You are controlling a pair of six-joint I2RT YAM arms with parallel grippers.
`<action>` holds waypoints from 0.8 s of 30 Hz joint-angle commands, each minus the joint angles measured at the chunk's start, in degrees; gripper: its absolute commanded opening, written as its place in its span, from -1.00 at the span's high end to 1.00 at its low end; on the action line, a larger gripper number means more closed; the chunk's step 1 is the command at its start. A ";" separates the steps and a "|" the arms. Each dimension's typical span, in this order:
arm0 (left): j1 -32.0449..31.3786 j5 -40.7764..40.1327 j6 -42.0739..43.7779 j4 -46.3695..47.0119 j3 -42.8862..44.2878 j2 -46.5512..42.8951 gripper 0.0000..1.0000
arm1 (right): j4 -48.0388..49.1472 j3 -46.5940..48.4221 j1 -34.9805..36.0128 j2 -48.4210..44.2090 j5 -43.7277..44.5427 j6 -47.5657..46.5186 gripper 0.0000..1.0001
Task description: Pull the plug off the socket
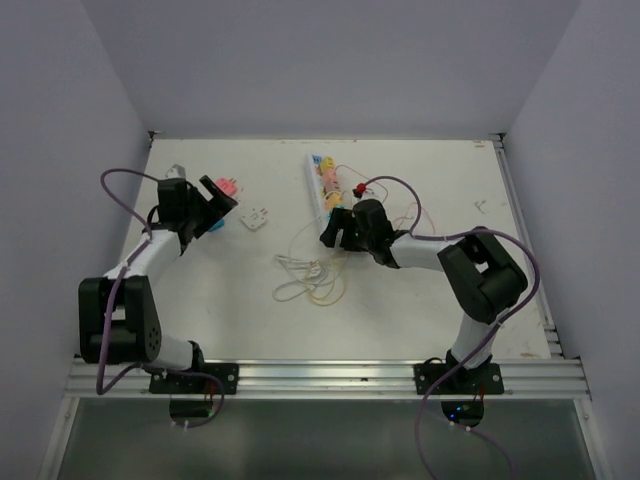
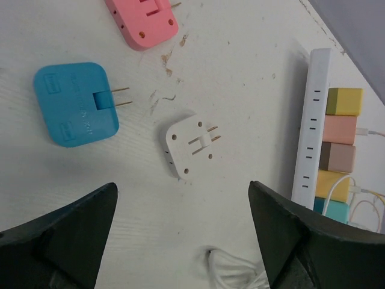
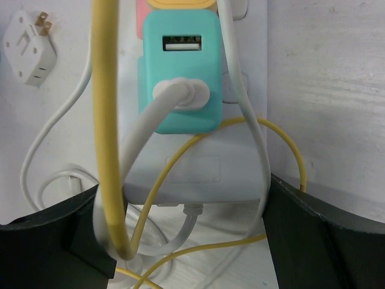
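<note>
- The right gripper is closed on the socket. The near end of the socket lies between its fingers, and the teal plug sits just ahead.
- The left gripper is wide open and holds nothing. It hangs over a loose white plug on the desk, with the socket off to its right.
- Risk: a yellow cable and a white cable cross in front of the teal plug, so closing on it could pinch cable instead.
- Risk: nothing but the right gripper pins the socket, so a pull may lift the whole strip.
- The socket stands on its long side, its long axis running straight away from the right gripper. The teal plug's face points sideways, to the right.
</note>
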 commanded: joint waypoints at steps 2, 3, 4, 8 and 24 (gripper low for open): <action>0.25 -9.30 9.24 -10.39 2.48 -8.43 -0.94 | -29.21 -1.74 0.47 1.32 6.22 -3.78 1.00; 0.25 -10.61 9.86 -11.19 2.83 -10.88 -0.99 | -30.00 -1.57 0.82 0.79 6.75 -4.22 1.00; 0.34 -11.41 10.04 -12.76 2.83 -12.12 -0.99 | -31.75 -1.22 0.91 0.17 7.80 -4.84 1.00; 0.34 -14.49 10.75 -16.63 2.74 -17.31 -0.99 | -36.33 0.10 1.97 -1.85 9.65 -9.66 1.00; 0.34 -9.66 18.57 -20.16 4.33 -24.70 -0.99 | -41.34 3.17 20.33 -2.57 10.44 -28.04 1.00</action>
